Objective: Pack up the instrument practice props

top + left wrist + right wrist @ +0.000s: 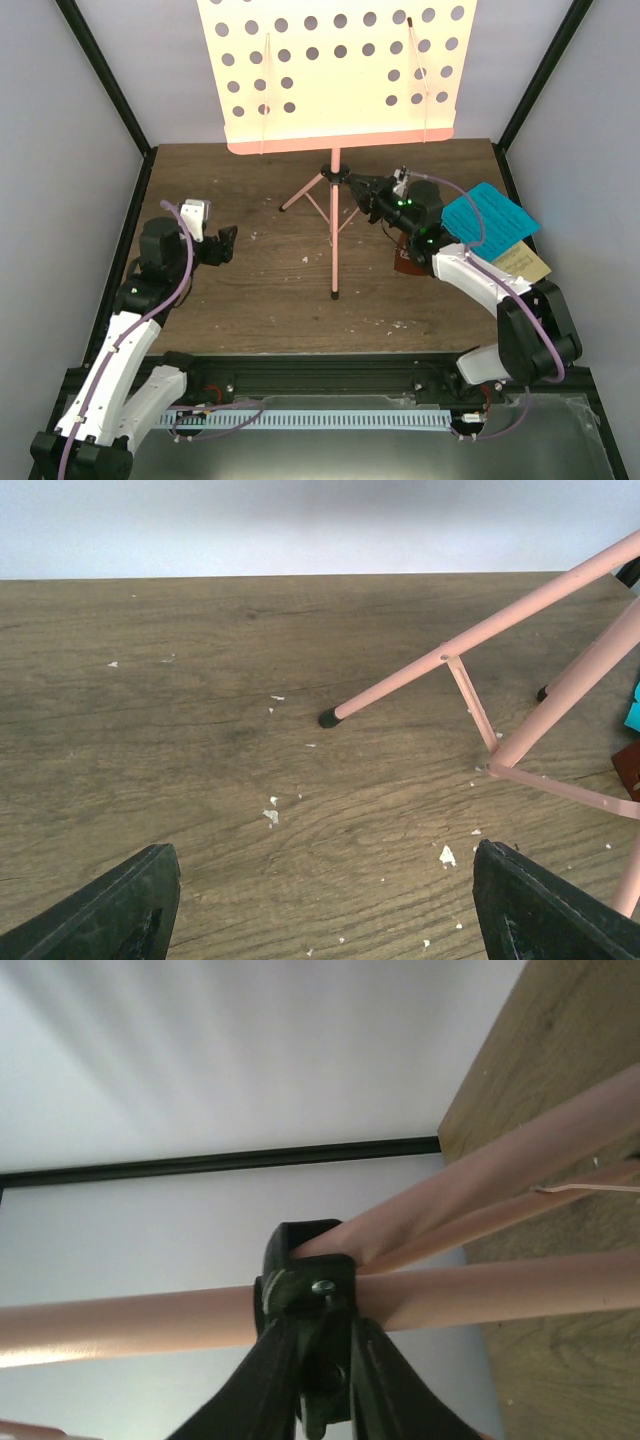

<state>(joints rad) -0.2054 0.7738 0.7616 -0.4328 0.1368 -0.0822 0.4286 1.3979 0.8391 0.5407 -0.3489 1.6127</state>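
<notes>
The pink music stand [340, 70] stands upright at the back of the table on its tripod. My right gripper [362, 188] reaches in from the right to the black collar [300, 1270] where the legs join the pole [130, 1325]. Its fingers [250, 1380] are shut on the collar's knob. My left gripper [222, 245] hovers open over bare wood at the left, short of the nearest tripod foot [328, 718]. Blue sheet music [490, 215] lies over a yellow page [525, 262] at the right. The reddish-brown metronome [405, 262] is mostly hidden under my right arm.
The wooden table [260, 290] is flecked with small white scraps [271, 815]. Black frame posts and white walls close in the left, right and back. A tripod leg [450, 655] slants across the left wrist view towards the right.
</notes>
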